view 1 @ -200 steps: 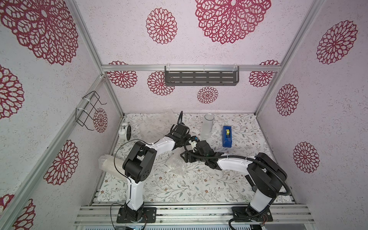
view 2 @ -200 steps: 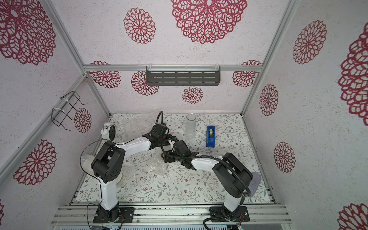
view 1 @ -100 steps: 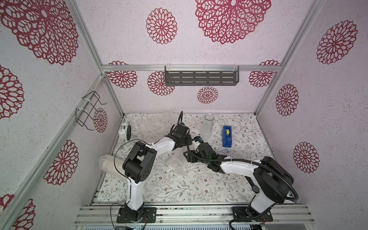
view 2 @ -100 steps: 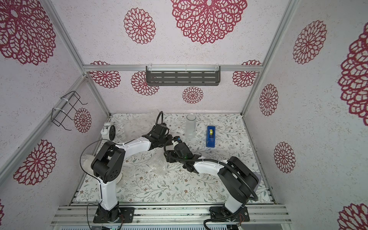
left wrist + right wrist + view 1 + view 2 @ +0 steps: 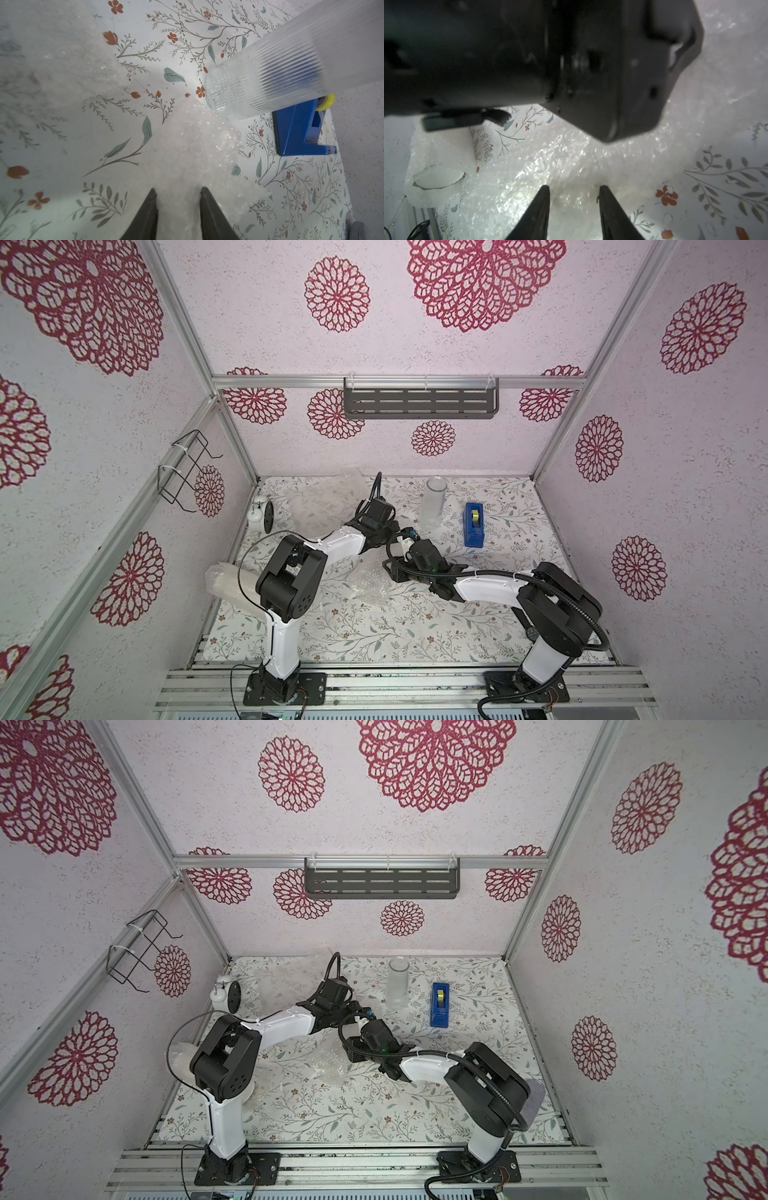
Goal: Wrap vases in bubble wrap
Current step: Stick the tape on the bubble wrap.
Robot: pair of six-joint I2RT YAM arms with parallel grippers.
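Left wrist view: left hand (image 5: 178,199) half-closed on bubble wrap (image 5: 193,143).

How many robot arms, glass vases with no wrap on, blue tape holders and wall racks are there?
Robot arms: 2, left arm and right arm
Bare glass vase: 1
Blue tape dispenser: 1
Wall racks: 2, grey shelf and wire basket
Total: 6

White arms (image 5: 490,587), black joints (image 5: 291,580), cables (image 5: 582,610).
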